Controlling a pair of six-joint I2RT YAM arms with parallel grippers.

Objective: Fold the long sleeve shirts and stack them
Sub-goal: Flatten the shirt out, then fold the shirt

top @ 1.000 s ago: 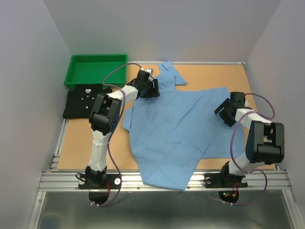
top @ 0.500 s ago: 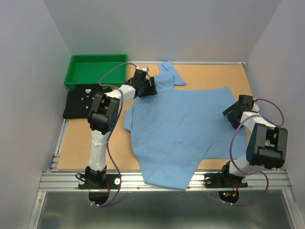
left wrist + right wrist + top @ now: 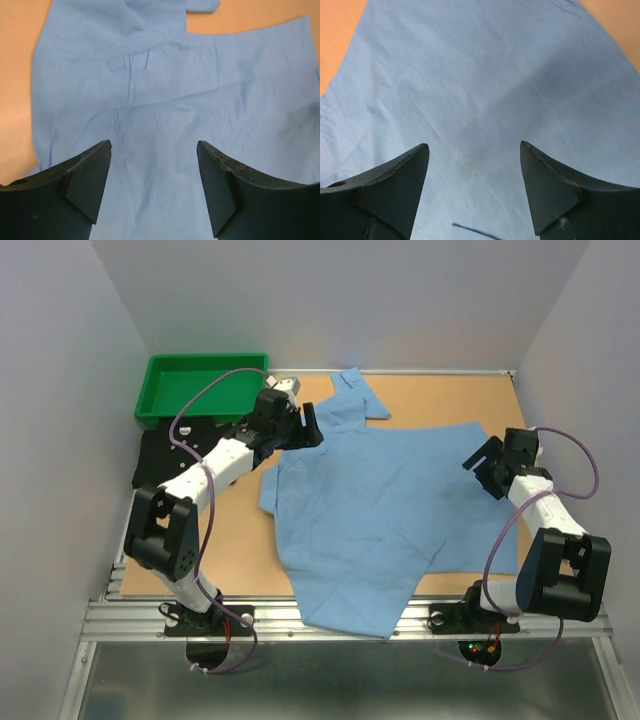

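While outspread, blue shirt (image 3: 165, 95) beneath left tool (image 3: 154, 167).

Blue shirt (image 3: 370, 510): thin cloth, matt, with fine creases and soft wrinkles (weave too fine for me to make out). Black shirt (image 3: 155, 465): matt dark cloth with small white buttons. Tray (image 3: 205, 359): green plastic, smooth, slight sheen. Table (image 3: 440, 400): tan board, matt, looks like pressed wood. Rail (image 3: 340, 618) at my base: ribbed bare metal, dull shine. My left claw (image 3: 154, 150): fingers (image 3: 82, 180) matt black, edges scuffed pale. My right claw (image 3: 474, 150) looks alike.
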